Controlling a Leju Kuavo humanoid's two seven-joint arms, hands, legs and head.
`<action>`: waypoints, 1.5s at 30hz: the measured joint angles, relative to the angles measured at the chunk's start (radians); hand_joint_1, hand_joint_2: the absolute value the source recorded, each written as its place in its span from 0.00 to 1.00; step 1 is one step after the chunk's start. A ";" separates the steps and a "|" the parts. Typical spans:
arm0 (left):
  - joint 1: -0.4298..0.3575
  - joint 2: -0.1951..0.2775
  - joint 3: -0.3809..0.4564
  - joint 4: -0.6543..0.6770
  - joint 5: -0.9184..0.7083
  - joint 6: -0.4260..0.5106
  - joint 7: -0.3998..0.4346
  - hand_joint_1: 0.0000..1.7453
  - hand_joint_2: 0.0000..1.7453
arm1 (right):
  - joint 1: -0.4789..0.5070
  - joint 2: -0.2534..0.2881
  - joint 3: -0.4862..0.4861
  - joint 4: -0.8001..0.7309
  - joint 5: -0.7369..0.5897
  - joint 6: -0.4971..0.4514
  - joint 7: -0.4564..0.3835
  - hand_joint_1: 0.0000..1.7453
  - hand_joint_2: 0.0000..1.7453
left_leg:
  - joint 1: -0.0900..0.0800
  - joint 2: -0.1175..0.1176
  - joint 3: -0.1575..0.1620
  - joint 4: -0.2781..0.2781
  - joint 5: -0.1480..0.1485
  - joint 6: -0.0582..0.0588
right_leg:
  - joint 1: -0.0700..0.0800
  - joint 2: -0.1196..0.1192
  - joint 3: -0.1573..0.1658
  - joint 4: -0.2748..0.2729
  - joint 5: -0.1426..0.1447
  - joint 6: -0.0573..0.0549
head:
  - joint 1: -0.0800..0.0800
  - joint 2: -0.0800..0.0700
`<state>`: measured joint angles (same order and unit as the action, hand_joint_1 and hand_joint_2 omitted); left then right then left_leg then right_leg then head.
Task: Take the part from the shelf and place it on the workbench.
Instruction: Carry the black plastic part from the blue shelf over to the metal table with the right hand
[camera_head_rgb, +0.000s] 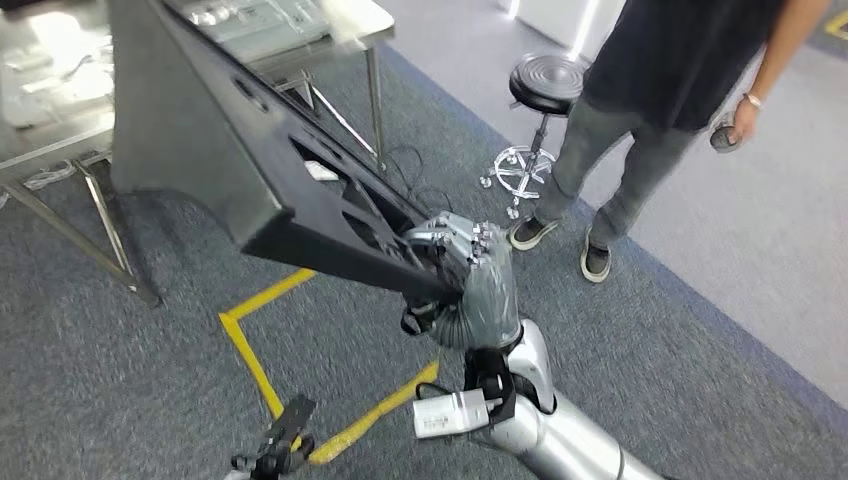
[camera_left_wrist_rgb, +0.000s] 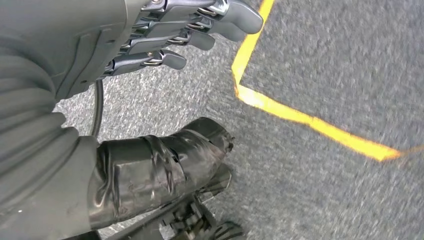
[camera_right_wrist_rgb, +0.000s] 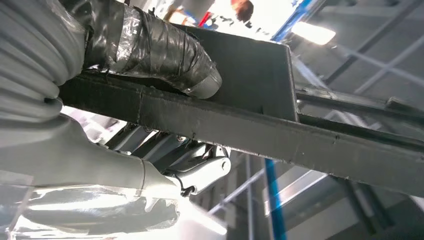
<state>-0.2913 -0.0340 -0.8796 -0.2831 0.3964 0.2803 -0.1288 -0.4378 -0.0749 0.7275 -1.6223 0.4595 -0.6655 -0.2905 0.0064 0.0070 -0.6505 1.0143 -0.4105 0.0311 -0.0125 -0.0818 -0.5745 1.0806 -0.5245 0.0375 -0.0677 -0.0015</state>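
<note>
The part (camera_head_rgb: 200, 130) is a large black moulded panel with cut-outs, held tilted in the air over the grey carpet. My right hand (camera_head_rgb: 470, 280) grips its lower near edge. In the right wrist view the taped thumb (camera_right_wrist_rgb: 165, 50) lies on one face of the part's black rim (camera_right_wrist_rgb: 300, 140) and the fingers (camera_right_wrist_rgb: 200, 170) wrap the other face. The part's upper end hides some of the metal workbench (camera_head_rgb: 60, 150) at the upper left. My left hand (camera_left_wrist_rgb: 165, 35) hangs over the carpet, fingers straight and apart from the thumb, holding nothing.
A person (camera_head_rgb: 650, 90) in dark clothes stands at the upper right beside a black round stool (camera_head_rgb: 545, 85) on a wheeled base. Yellow tape lines (camera_head_rgb: 250, 350) mark the carpet below the part. The workbench's slanted metal legs (camera_head_rgb: 110, 230) reach the floor at the left.
</note>
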 joint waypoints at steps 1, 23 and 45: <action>-0.001 0.000 0.000 0.000 0.000 0.000 0.001 0.00 1.00 | -0.001 0.000 0.000 0.001 -0.001 0.000 0.000 1.00 1.00 | 0.001 -0.011 0.002 -0.002 0.000 0.004 | -0.002 0.031 -0.030 0.058 -0.026 0.002 | 0.003 0.000; 0.015 -0.002 0.000 0.001 -0.040 -0.037 0.029 0.00 1.00 | 0.001 -0.052 0.000 0.016 0.165 0.241 0.247 1.00 1.00 | 0.006 0.024 -0.080 0.144 -0.032 -0.047 | -0.009 0.001 0.018 -0.061 0.043 -0.037 | -0.010 0.000; 0.018 0.002 0.001 0.001 -0.065 -0.053 0.046 0.00 1.00 | -0.011 -0.123 0.034 -0.002 0.345 0.355 0.412 1.00 1.00 | 0.003 -0.141 -0.021 0.025 -0.015 -0.027 | -0.006 0.142 -0.020 -0.067 0.076 -0.040 | 0.005 0.000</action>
<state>-0.2737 -0.0325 -0.8789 -0.2823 0.3310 0.2270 -0.0832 -0.4486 -0.1974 0.7611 -1.6248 0.8044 -0.3103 0.1216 0.0096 -0.1342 -0.6711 1.0393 -0.4252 0.0043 -0.0183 0.0602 -0.5940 1.0132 -0.4489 -0.0029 -0.0624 -0.0015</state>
